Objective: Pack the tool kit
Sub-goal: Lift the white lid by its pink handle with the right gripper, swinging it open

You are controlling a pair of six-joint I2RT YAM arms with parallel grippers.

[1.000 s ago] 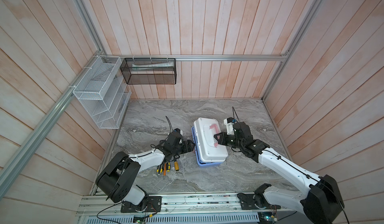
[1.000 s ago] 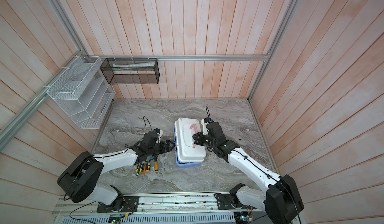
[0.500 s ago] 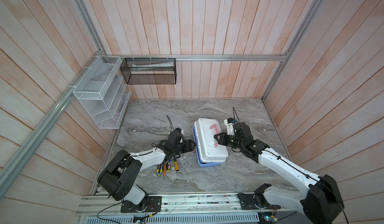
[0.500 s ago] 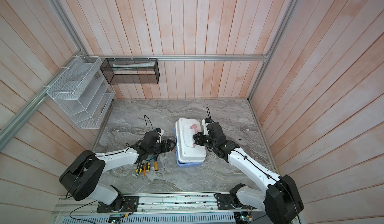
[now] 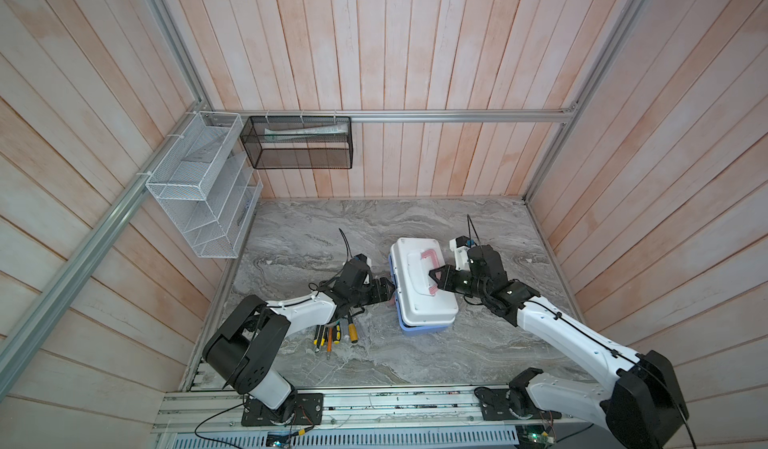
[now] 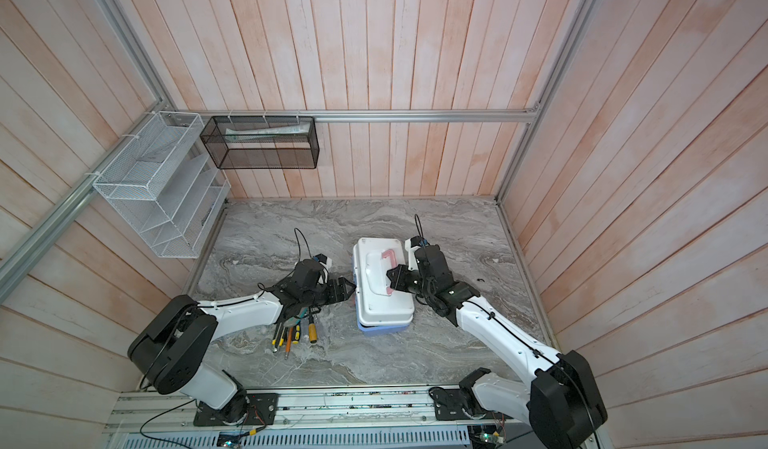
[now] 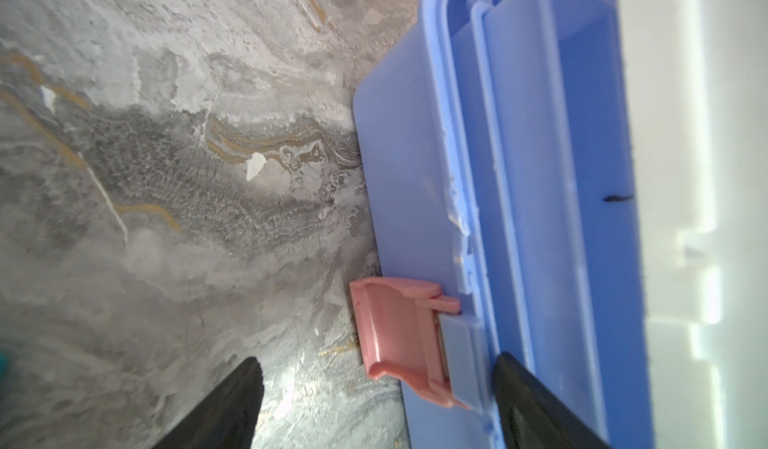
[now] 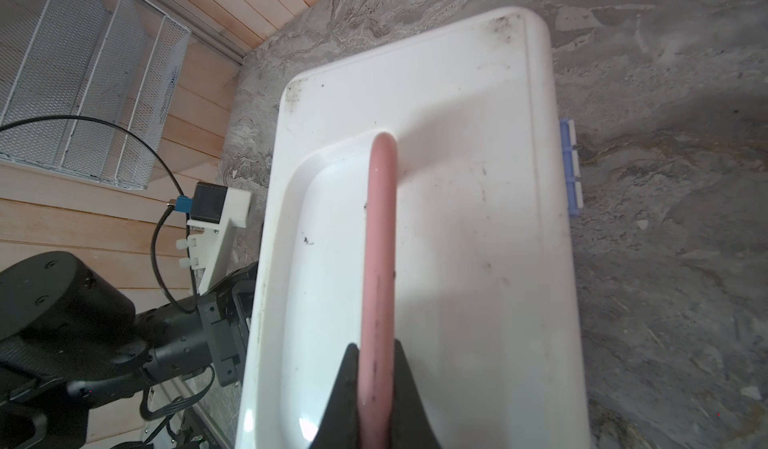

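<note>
- Toolbox (image 5: 422, 305) is being shown on the grey marbled worktop (image 5: 374, 226) in both top views, set between the two claws.
- Its pink handle (image 8: 380, 239) is being gripped by the right claw (image 8: 376, 345). The jaws are being held narrow, with one black finger pressed against each side of the bar.
- The white lid (image 8: 478, 260) is being seen spread out beneath and ahead of that claw, and it is being marked by dark smudges near its corners.
- The left claw (image 7: 376, 361) is being held wide open at the opposite long side of the box, low over the worktop.
- The pink latch (image 7: 395, 343) is being framed between that claw's two fingers, flipped outward from the blue base (image 7: 407, 176). Whether either finger is touching the latch or the box cannot be told.
- Just ahead of the left claw, a blue tray (image 7: 561, 135) is being exposed between the rim of the base and the edge of the lid.
- Screwdrivers (image 5: 332, 336) with yellow, orange and black handles are being shown bunched loosely on the worktop behind the left claw, partly beneath its arm and apart from the box.
- A white wire basket (image 5: 199, 189) and a black mesh basket (image 5: 297, 143) are being carried on the walls, well apart from both claws.
</note>
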